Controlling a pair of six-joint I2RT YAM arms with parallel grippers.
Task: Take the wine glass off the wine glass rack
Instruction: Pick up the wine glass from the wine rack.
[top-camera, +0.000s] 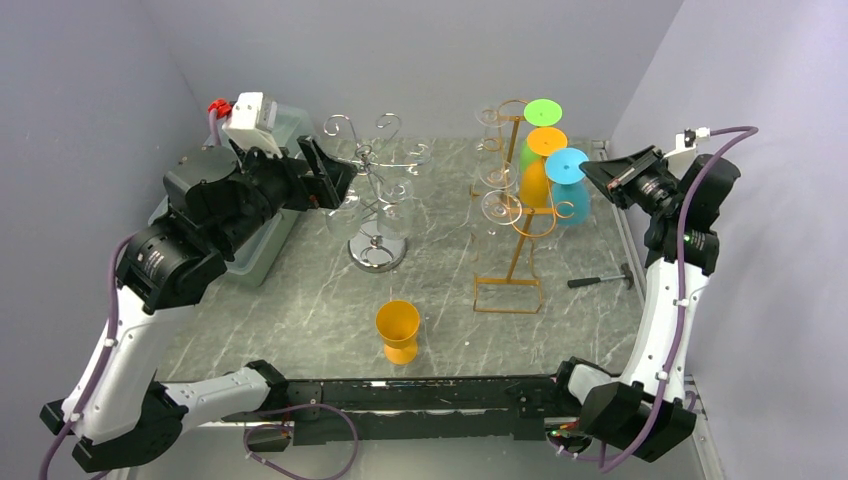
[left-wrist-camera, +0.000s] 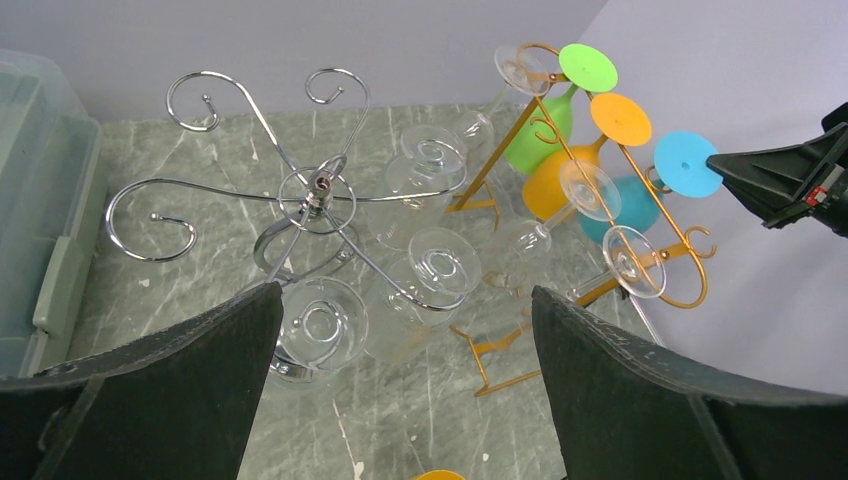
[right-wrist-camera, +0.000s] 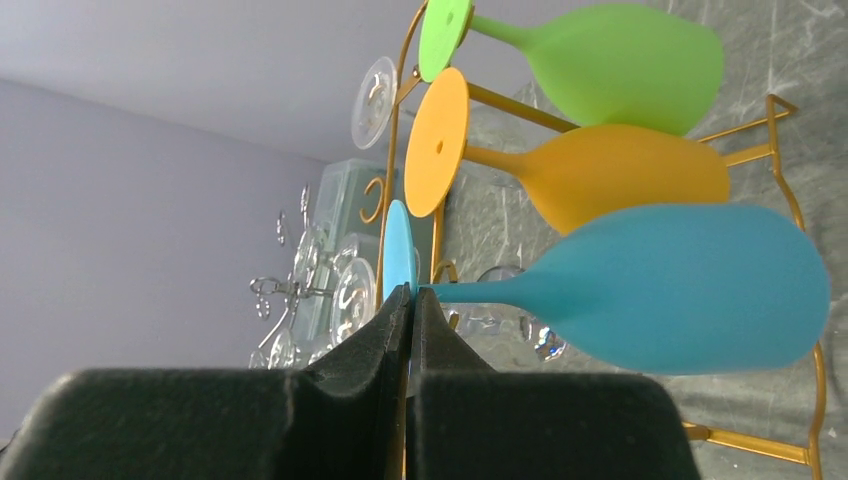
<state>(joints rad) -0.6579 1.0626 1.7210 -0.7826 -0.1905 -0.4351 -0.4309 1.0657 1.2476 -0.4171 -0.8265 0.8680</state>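
Pointing straight at the blue wine glass (right-wrist-camera: 680, 290), the right pincer (right-wrist-camera: 411, 295) is sitting with its two pads closed on the glass, and the thin foot is pinched between them. Its tip is resting right up against the glass where the stem (right-wrist-camera: 480, 290) meets the round foot (right-wrist-camera: 397, 250).

That glass is hanging upside down on the gold rack (top-camera: 518, 250), which is standing in the right half of the desk (top-camera: 300, 310), toward the far right corner. The foot is riding up on the rail and the bowl is drooping toward the desk. It is the nearest of three coloured glasses on that rail, with the orange glass (right-wrist-camera: 620, 180) and the green glass (right-wrist-camera: 620, 65) lining up behind it toward the far edge.

Here is what the move is turning on. The glass is lying just inward of the right pincer, toward the desk's middle, and its long axis is running from the foot at the pincer's tip away and downward to the bowl. By my reading the pincer is not needing to spread, since it already has hold of that glass.

The right arm is by far the nearer one. The left pincer (left-wrist-camera: 407, 295) is gaping wide with nothing in it, well apart from the blue glass. It is hovering over the silver rack (top-camera: 375, 255) and its clear glasses (left-wrist-camera: 320, 325) in the left half of the desk.
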